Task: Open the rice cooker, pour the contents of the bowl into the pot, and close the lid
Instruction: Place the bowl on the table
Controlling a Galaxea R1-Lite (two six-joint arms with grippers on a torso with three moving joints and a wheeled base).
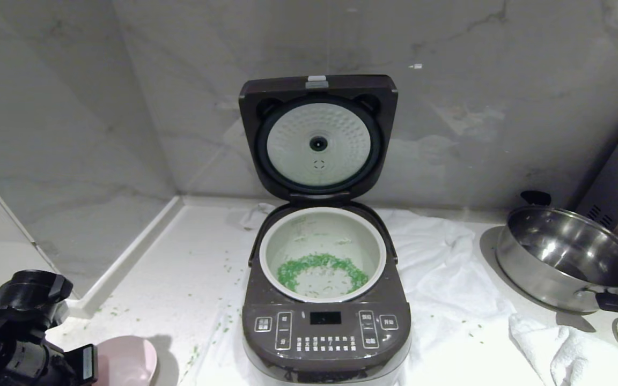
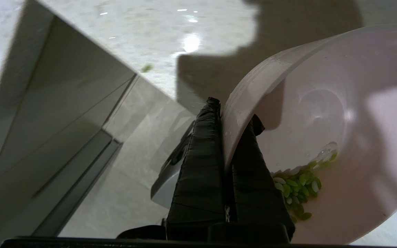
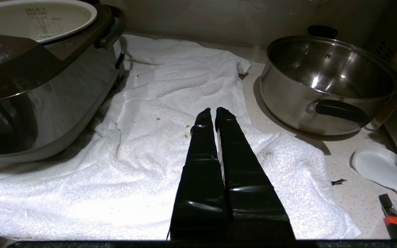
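Rice cooker [image 1: 326,332] sits dead centre, lid [image 1: 318,136] upright behind pot [image 1: 322,257]. My left gripper [image 2: 231,120] is clamped on bowl [image 1: 126,362] rim, low at cooker's left. Right gripper [image 3: 215,115], fingers together and empty, over towel [image 3: 157,144] — it's the free hand for the lid.

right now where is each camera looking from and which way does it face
Head: high on the robot, facing forward and down at the open cooker with green bits in its pot; the left arm shows at lower left with the bowl.
Left wrist: behind the left gripper, jaws shut on the bowl rim, looking over the counter.
Right wrist: behind the shut right gripper, facing the towel and steel pan.
Shared: head and right wrist both show cooker, towel and pan.
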